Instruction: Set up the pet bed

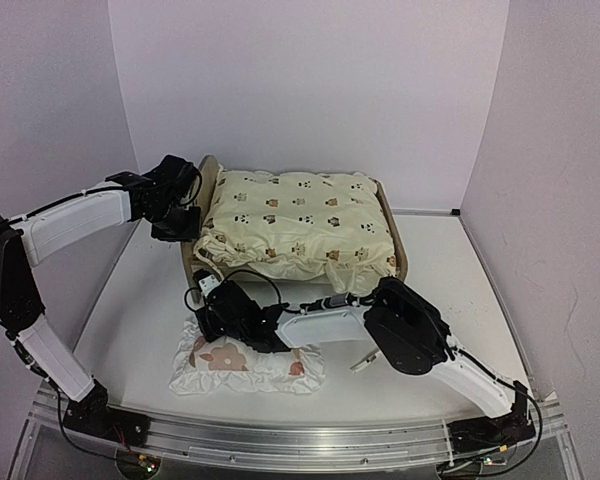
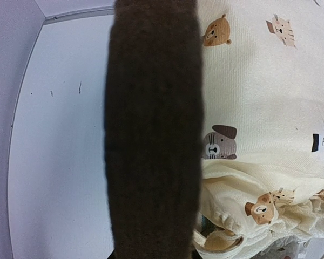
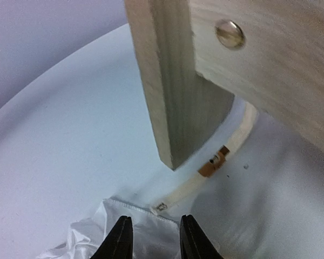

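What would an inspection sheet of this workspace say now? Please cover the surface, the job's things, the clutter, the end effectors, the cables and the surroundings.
Surface: white table, with a few small dark marks.
Job's things: pet bed at the rear middle; a cushion lies on it, bunched at its near edge; a pillow lies flat on the table in front.
Clutter: a small pale object on the table, right of the pillow.
End effectors: left end effector at the headboard, seemingly closed on it; right end effector open a little, low above the pillow's edge.
Cables: a black cable loops at the right wrist, close to the cushion.
Surroundings: plain pale walls on three sides; metal rail at the near edge.
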Motion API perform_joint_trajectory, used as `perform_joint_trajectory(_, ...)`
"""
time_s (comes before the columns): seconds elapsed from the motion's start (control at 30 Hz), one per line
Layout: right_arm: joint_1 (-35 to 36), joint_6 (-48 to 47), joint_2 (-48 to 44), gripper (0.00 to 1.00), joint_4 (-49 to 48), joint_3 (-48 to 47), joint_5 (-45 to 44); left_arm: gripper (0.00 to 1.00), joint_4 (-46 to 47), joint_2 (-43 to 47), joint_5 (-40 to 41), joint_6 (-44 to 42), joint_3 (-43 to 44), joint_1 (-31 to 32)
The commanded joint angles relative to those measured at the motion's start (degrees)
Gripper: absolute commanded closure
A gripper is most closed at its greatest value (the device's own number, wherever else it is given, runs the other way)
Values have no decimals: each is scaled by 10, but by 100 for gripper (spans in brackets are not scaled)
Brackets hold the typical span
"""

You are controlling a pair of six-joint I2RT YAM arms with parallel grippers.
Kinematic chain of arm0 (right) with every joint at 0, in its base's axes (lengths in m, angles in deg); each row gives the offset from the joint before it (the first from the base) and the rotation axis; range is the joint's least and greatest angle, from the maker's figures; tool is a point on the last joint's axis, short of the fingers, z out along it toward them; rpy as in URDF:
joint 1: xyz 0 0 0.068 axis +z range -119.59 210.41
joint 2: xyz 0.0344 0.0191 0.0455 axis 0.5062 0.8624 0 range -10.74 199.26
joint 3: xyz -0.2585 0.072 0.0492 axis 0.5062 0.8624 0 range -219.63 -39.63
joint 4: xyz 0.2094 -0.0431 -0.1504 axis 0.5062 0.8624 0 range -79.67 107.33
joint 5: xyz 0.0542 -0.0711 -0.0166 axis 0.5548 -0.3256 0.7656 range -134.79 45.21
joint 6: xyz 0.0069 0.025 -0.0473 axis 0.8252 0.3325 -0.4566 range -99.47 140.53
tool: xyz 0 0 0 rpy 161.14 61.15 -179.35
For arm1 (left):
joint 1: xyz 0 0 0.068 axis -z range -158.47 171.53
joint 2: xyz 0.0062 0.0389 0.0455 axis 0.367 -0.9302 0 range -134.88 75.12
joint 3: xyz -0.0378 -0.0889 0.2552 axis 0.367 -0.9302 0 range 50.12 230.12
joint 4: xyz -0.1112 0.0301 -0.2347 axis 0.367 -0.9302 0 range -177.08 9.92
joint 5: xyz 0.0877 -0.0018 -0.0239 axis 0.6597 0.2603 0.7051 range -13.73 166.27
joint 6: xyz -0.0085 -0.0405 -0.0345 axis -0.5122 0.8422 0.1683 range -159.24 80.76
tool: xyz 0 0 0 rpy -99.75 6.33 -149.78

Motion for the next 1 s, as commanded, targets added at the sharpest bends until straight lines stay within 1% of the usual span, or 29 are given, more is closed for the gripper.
perform_joint_trajectory(0.0, 0, -2, -80, 70, 3, 112, -11, 100, 80, 36, 60, -20, 46, -3)
perform_joint_trajectory(0.23, 3, -53, -228, 68, -5, 317, -33, 100, 83, 33, 57, -15, 38, -3)
perform_joint_trajectory(0.33, 3, -69, -280, 67, -5, 385, -64, 100, 83, 35, 55, -11, 36, -3)
perform_joint_trajectory(0.4, 3, -70, -297, 66, -5, 402, -62, 100, 83, 35, 53, -11, 37, -2)
perform_joint_trajectory(0.47, 3, -62, -302, 66, -2, 390, -29, 100, 81, 35, 53, -10, 38, -3)
perform_joint_trajectory(0.53, 6, -52, -293, 66, 14, 352, 7, 100, 80, 33, 51, -9, 39, -3)
perform_joint_trajectory(0.67, 20, -39, -252, 64, 36, 261, 66, 100, 78, 35, 42, -7, 39, -2)
perform_joint_trajectory(0.73, 22, -13, -229, 63, 38, 228, 89, 100, 78, 35, 41, -8, 38, -3)
perform_joint_trajectory(0.83, 22, 22, -195, 62, 39, 177, 93, 100, 74, 31, 39, -9, 41, -3)
perform_joint_trajectory(0.97, 22, 36, -132, 57, 49, 102, 68, 100, 76, 32, 33, -10, 37, -2)
